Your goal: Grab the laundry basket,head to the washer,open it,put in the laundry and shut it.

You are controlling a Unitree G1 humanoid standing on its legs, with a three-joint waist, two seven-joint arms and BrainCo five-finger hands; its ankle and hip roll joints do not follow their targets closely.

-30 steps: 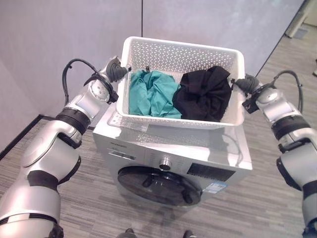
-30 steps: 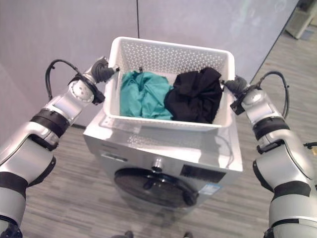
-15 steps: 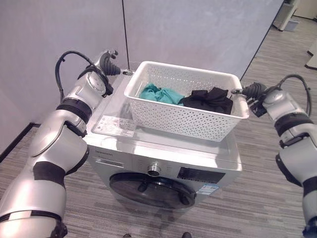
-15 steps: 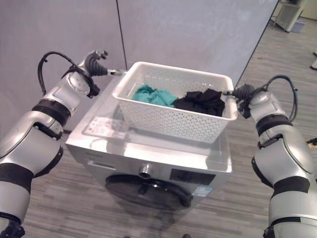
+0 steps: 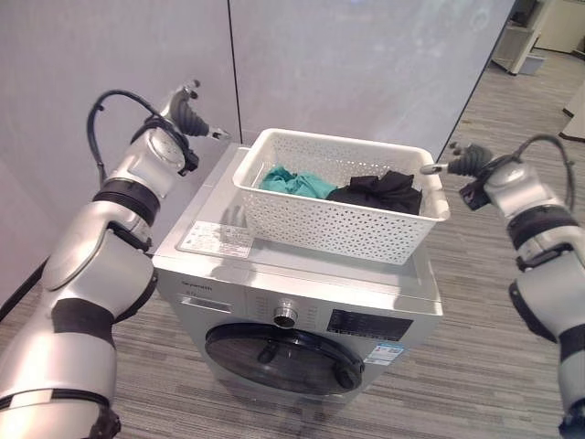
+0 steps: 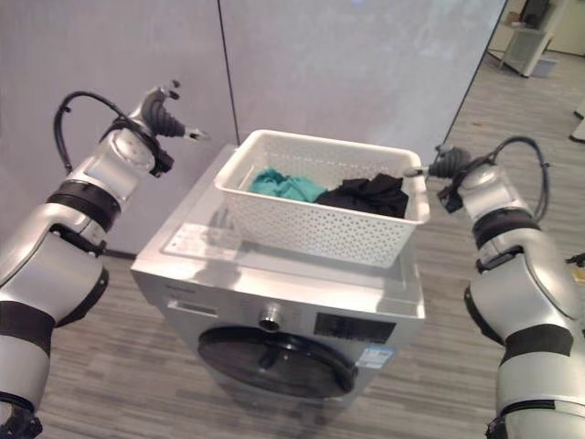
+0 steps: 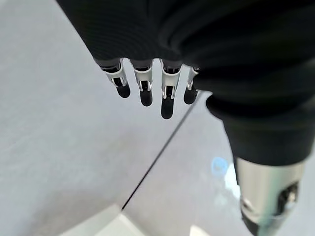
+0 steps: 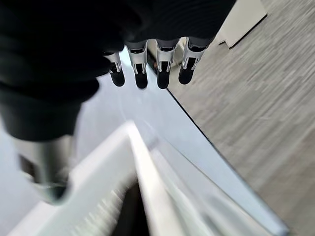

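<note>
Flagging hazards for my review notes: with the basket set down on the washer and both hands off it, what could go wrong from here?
The white perforated plastic laundry basket sits toward the right side of the silver front-loading washer's top, so a nudge could slide it off. The right robot hand hovers close to the basket's rim and may knock it. The dark round washer door is shut; the left robot hand is up near the wall, far from it.

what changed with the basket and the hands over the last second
The white laundry basket, held tilted above the washer a second ago, now sits flat on its top. Both hands have let go: the left hand has drawn away to the basket's left, and the right hand is open just off the right rim. The teal cloth and black cloth stay inside; the washer door remains shut.
</note>
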